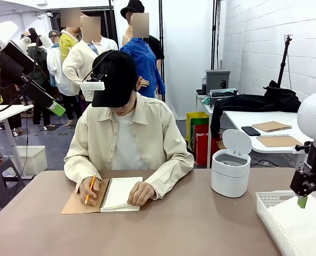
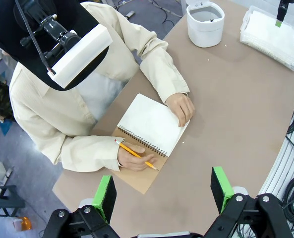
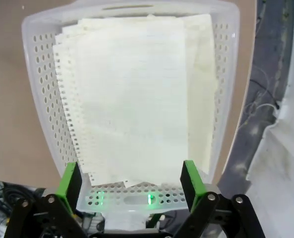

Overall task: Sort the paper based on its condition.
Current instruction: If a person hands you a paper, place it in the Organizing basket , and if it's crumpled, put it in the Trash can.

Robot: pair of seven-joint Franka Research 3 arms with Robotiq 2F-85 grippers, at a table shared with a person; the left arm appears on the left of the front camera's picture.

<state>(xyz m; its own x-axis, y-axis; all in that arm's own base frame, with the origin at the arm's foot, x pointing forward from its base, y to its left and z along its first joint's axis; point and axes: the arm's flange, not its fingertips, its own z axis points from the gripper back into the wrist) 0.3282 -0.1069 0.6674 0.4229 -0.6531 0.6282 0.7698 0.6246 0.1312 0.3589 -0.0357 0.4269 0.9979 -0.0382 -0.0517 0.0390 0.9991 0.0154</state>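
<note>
left gripper (image 2: 162, 194) and right gripper (image 3: 131, 182) spread; thin paper (image 3: 132, 94) (ragged-edged) in lattice basket (image 3: 40, 99).

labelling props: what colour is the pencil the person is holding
Yellow-orange; the pencil shows best in the left wrist view.

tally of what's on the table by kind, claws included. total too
Notebook: 1
Pencil: 1
White bin, lid up: 1
White lattice basket: 1
Paper stack in the basket: 1 (sheet count can't be told)
Claws: 2, left claw and right claw, both open
Total: 7
</note>
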